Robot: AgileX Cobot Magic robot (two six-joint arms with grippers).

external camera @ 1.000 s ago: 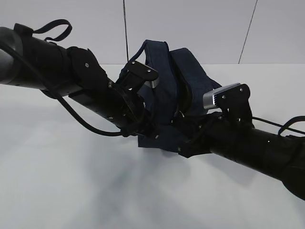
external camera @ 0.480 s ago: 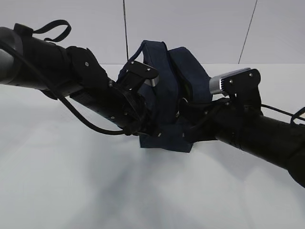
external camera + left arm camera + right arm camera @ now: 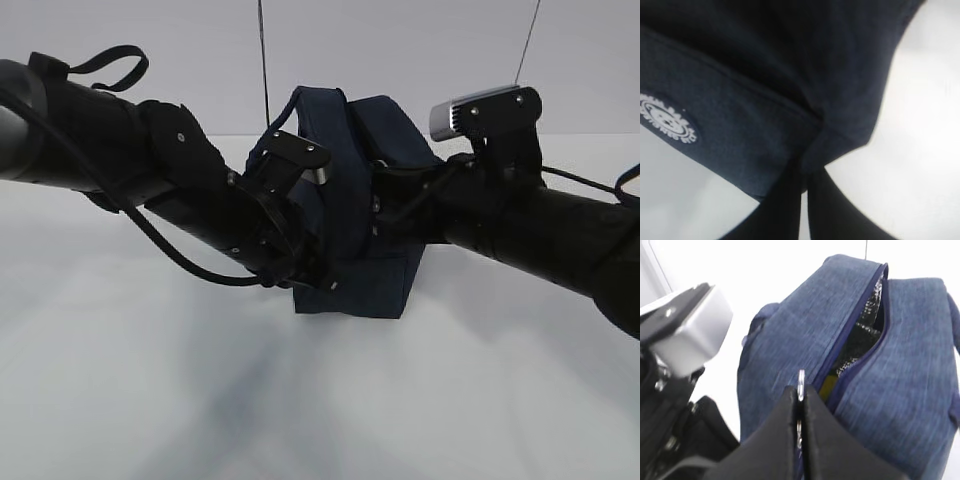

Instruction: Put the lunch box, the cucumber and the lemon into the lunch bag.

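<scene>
The navy lunch bag (image 3: 360, 280) stands at the table's middle with its handles up; it also shows in the left wrist view (image 3: 765, 85) and the right wrist view (image 3: 900, 365). My left gripper (image 3: 807, 160) is shut on a fold of the bag's fabric near its white round logo (image 3: 667, 120). My right gripper (image 3: 800, 390) is shut on the zipper's silver ring pull (image 3: 801, 379). The zipper is partly open, showing a foil lining and a patch of yellow, the lemon (image 3: 826, 385), inside. The lunch box and the cucumber are hidden.
Both black arms (image 3: 150, 180) meet at the bag from left and right. The left arm's wrist camera (image 3: 687, 335) sits close at the left in the right wrist view. The white tabletop (image 3: 200, 400) lies all round.
My right arm has risen and moved toward the top of the bag, pulling the ring pull with it. The left arm and the bag have stayed in place.
</scene>
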